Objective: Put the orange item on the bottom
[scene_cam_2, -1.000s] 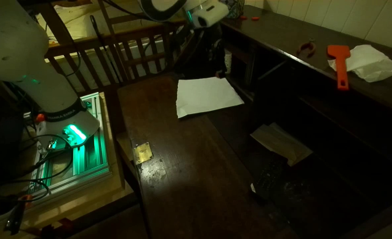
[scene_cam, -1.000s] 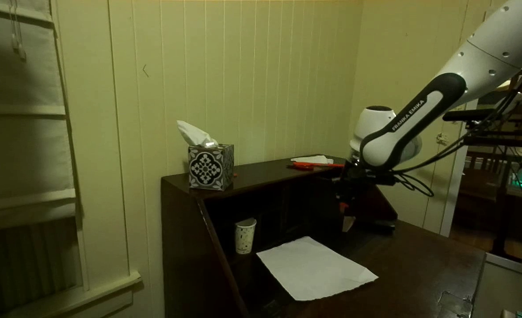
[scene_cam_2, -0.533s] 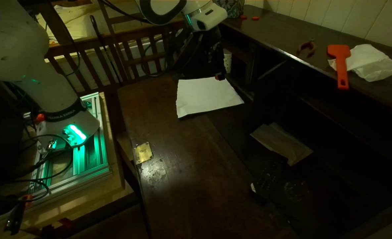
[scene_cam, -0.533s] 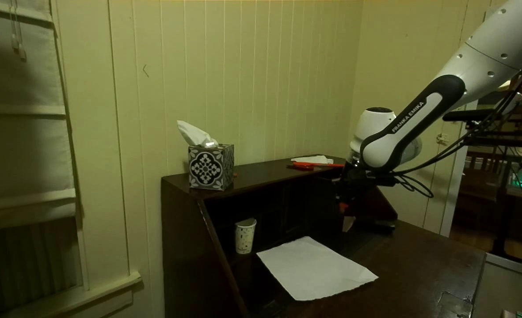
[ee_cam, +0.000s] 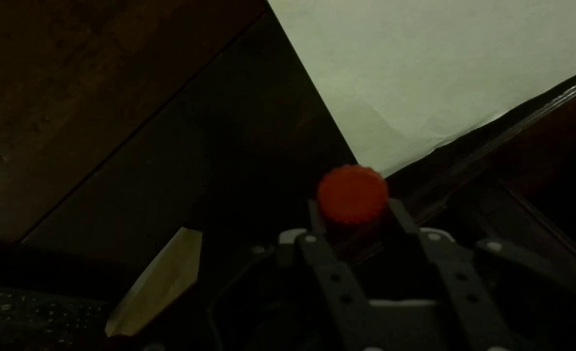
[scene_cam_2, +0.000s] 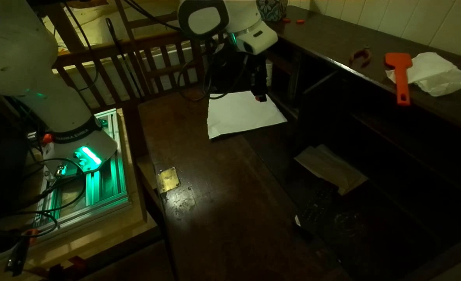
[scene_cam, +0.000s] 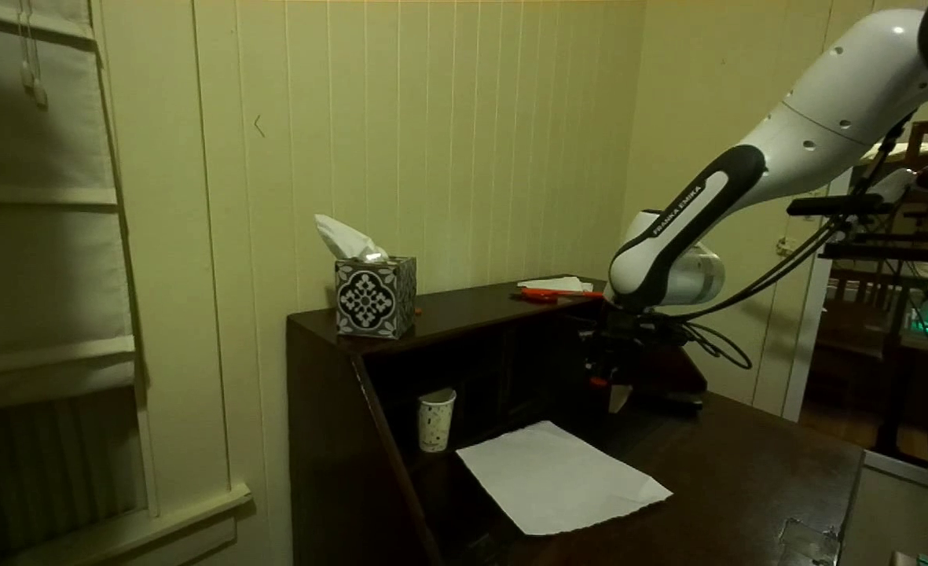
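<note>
Pinching the orange item (ee_cam: 352, 194), a round piece with a ridged rim, the end effector (ee_cam: 356, 212) in the wrist view suggests that the pick-up is done and the setting down is left. Beyond it lie dark wood and a corner of the white sheet (ee_cam: 444, 63).

In an exterior view, the orange item is a small red patch below the arm (scene_cam: 809, 145), seemingly above the tabletop (scene_cam: 762, 472), though darkness hides the gap. Compared with a second ago, the arm sits differently and the patch is slightly lower.

In an exterior view, the patch now overlaps the sheet near its corner, where earlier it was at the far edge; the scraper (scene_cam_2: 400, 76) on the upper ledge (scene_cam_2: 331, 37) has not moved.
</note>
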`<action>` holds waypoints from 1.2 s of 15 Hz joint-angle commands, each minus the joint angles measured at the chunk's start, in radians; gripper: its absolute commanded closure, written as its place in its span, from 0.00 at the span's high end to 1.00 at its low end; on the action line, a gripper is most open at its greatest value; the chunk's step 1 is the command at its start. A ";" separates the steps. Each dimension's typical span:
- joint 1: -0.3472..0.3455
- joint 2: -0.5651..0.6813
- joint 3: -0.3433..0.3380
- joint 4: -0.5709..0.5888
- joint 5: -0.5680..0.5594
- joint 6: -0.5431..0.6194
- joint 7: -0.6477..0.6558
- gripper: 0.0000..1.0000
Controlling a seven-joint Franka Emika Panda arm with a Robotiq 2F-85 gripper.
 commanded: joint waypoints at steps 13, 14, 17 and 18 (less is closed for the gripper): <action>-0.104 0.503 0.056 0.404 0.105 0.010 -0.192 0.09; -0.099 0.513 0.052 0.409 0.104 0.020 -0.185 0.09; -0.088 0.533 0.045 0.420 0.105 0.069 -0.170 0.09; -0.084 0.537 0.042 0.420 0.103 0.082 -0.167 0.09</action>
